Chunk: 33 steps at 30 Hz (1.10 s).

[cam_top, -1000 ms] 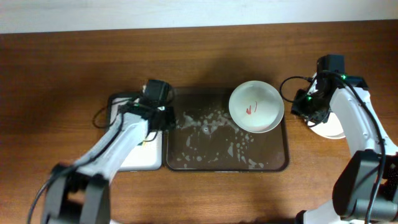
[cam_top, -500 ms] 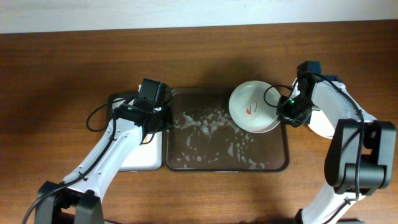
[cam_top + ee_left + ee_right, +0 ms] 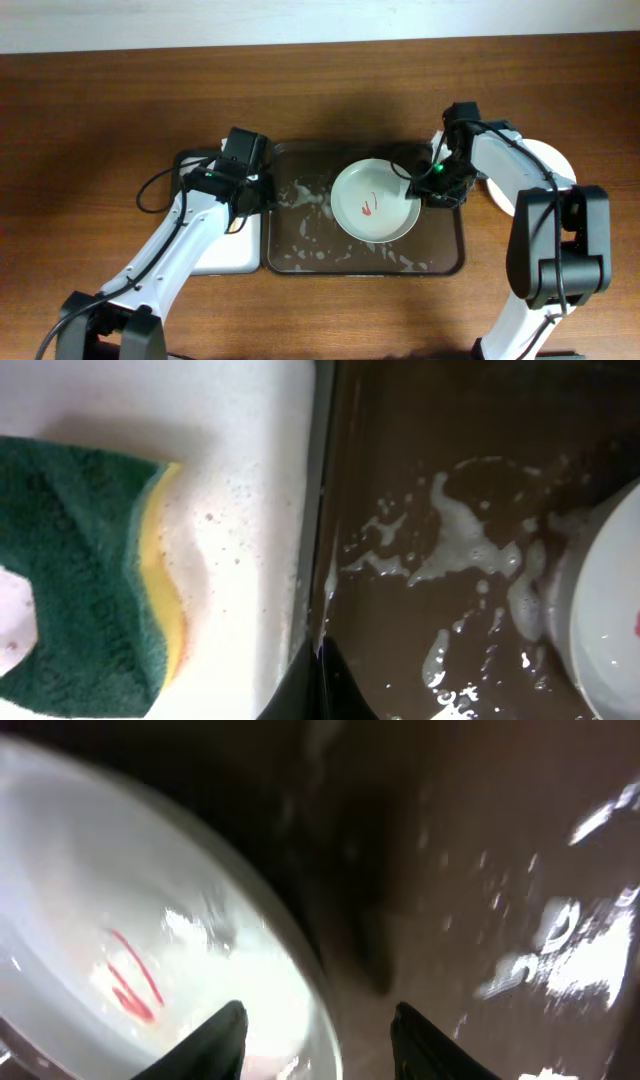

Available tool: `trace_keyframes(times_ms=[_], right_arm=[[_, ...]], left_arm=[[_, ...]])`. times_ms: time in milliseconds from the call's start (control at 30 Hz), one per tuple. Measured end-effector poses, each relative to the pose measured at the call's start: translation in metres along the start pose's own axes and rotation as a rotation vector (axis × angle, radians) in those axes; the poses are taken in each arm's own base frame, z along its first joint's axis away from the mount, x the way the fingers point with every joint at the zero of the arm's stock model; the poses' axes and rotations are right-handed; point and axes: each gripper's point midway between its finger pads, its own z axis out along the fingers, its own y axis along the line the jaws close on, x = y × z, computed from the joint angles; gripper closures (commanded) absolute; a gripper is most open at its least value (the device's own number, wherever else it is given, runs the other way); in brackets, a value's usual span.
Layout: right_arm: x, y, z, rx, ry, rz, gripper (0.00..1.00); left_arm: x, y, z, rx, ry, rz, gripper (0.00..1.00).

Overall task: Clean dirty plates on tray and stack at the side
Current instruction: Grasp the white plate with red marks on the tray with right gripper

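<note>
1. The right hand straddles the rim of the smeared plate. Its fingers stand apart, one over the plate's inside and one over the wet floor outside. We see no clamp on the rim and read the hand as open.
2. The smeared plate lies inside the dark brown tray, right of centre. A red smear near its middle is unwiped.
3. The left hand hovers over the seam where the dark brown tray meets the smaller white tray. It is closed.
4. A green-and-yellow sponge lies on the white tray among suds, well apart from the smeared plate.
5. Patches of foam spread across the floor of the dark brown tray, some reaching the plate's edge.
6. To the right, a pale plate rests on the counter beside the tray, partly covered by the right arm. We cannot tell whether it is one plate or a stack.
7. We judge the job well advanced but unfinished, with only one plate on the tray. That plate has yet to be wiped clean and set with the pale plate at the side.
</note>
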Motion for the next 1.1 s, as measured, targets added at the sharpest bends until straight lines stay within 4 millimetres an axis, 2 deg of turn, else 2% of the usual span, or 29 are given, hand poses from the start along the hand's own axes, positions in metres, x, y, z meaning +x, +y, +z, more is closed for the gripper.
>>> trace_keyframes(times_ms=[100, 133, 233, 333, 367, 433, 567, 767, 833, 867, 900, 933, 1000, 1100], right_arm=[[-0.02, -0.004, -0.001, 0.033, -0.083, -0.038, 0.74], [-0.021, -0.005, -0.001, 0.041, -0.09, -0.045, 0.75], [-0.022, -0.002, 0.002, 0.056, -0.1, -0.066, 0.74], [-0.013, 0.001, 0.011, 0.065, -0.083, -0.084, 0.8], [-0.01, 0.0, 0.013, 0.068, -0.074, -0.085, 0.89], [-0.008, -0.001, 0.014, 0.074, -0.067, -0.087, 0.96], [0.0, 0.001, 0.015, 0.053, -0.036, -0.079, 0.96], [0.004, 0.002, 0.015, 0.047, -0.021, -0.014, 0.96], [0.004, 0.002, 0.015, 0.046, -0.021, -0.01, 0.96], [0.004, 0.002, 0.015, 0.047, -0.021, -0.009, 0.96], [0.004, 0.002, 0.015, 0.046, -0.021, -0.008, 0.96], [0.004, 0.002, 0.015, 0.046, -0.021, -0.008, 0.96], [0.004, 0.002, 0.015, 0.047, -0.021, -0.009, 0.96], [0.004, 0.002, 0.015, 0.047, -0.021, -0.008, 0.96]], left_arm=[[0.004, 0.006, 0.0, -0.03, 0.012, 0.002, 1.0], [0.004, 0.01, 0.0, -0.053, 0.012, 0.003, 0.99], [0.001, 0.021, -0.001, -0.112, -0.009, 0.004, 0.98], [0.001, 0.024, -0.001, -0.132, -0.013, 0.006, 0.99], [0.002, 0.025, 0.001, -0.14, -0.005, 0.007, 1.0], [0.006, 0.028, 0.007, -0.159, 0.019, 0.01, 1.0], [0.013, 0.034, 0.016, -0.181, 0.058, -0.01, 1.0], [0.007, 0.071, 0.016, -0.227, 0.074, -0.142, 0.98], [0.006, 0.076, 0.016, -0.23, 0.073, -0.156, 0.82], [0.004, 0.077, 0.017, -0.23, 0.067, -0.164, 0.61], [0.002, 0.08, 0.018, -0.232, 0.062, -0.181, 0.45], [0.001, 0.085, 0.021, -0.237, 0.065, -0.191, 0.38], [0.003, 0.098, 0.027, -0.256, 0.086, -0.222, 0.31], [0.004, 0.111, 0.039, -0.254, 0.118, -0.247, 0.31]])
